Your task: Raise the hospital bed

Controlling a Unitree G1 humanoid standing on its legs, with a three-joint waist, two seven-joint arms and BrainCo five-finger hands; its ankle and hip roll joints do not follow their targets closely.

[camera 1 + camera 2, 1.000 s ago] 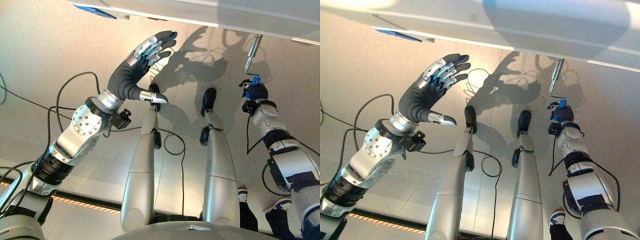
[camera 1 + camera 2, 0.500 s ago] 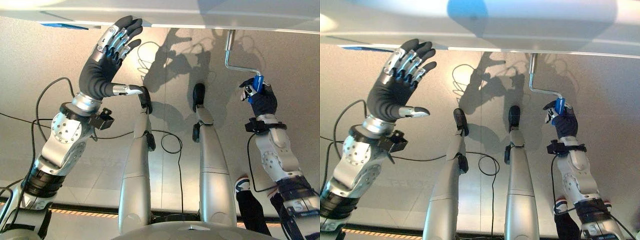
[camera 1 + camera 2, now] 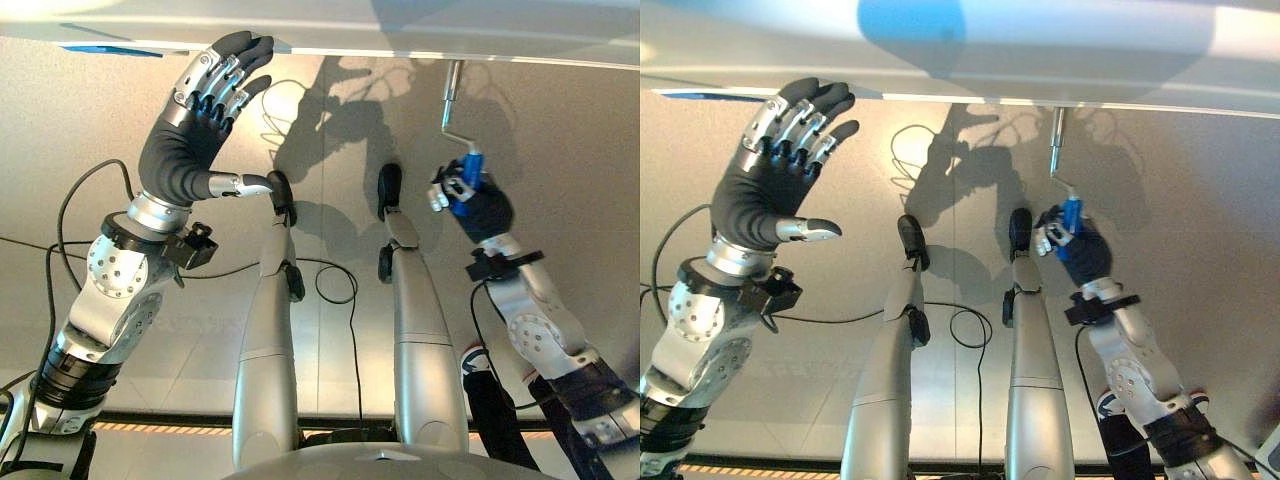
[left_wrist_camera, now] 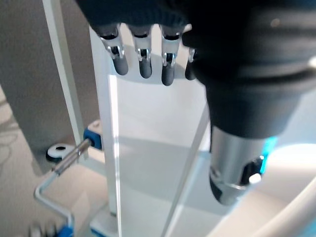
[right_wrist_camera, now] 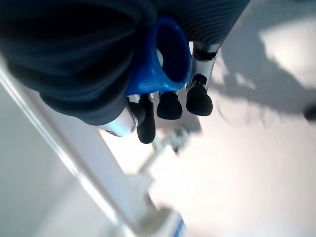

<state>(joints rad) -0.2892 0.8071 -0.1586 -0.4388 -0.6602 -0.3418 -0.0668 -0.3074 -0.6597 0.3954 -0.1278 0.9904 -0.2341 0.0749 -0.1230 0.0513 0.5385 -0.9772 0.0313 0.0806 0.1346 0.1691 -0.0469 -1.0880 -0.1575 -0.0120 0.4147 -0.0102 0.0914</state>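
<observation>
The right hand [image 3: 470, 200] had its fingers curled tight round the blue grip [image 5: 170, 59] of the bed crank [image 3: 452, 100], under the bed's white edge [image 3: 400, 40]. The grip had swung higher and inward, so the bed was probably rising. The left hand [image 3: 195, 110] stayed open, fingers straight, beside the edge.

Bright overhead light, sharp floor [image 3: 560, 150] shadows, blurry wrist views

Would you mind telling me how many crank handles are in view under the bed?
1: a metal crank with a blue grip hangs below the bed's edge, and the right hand is wrapped round it. Others may be hidden.
</observation>
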